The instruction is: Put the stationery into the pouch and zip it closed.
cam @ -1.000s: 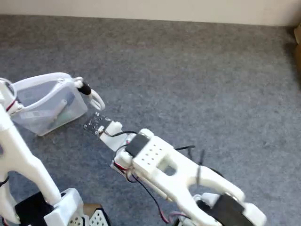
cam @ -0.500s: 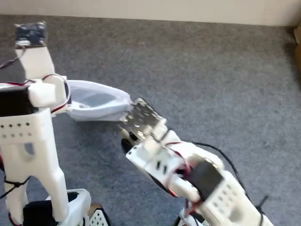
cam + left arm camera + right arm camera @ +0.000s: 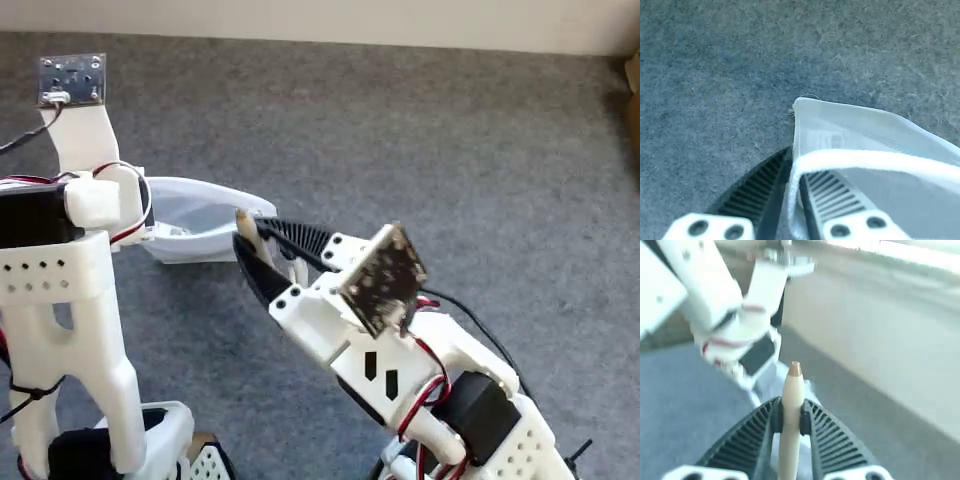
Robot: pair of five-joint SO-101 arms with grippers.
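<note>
Pouch (image 3: 205, 222), translucent white, lies sideways over the grey table (image 3: 450, 150) in the high view, its left end hidden behind the left arm (image 3: 70, 290); what it holds cannot be made out. The right arm (image 3: 400, 370) stretches towards it from the lower right, and the right gripper (image 3: 258, 245) pinches a beige pen (image 3: 247, 232) whose tip is right at the pouch's right end. In the left wrist view the left gripper (image 3: 792, 160) is pressed together on the pouch's white edge, the rest of the pouch spreading away above the table. In the right wrist view the black ribbed jaws clamp the pen, brown tip pointing out, with the left arm beyond it.
</note>
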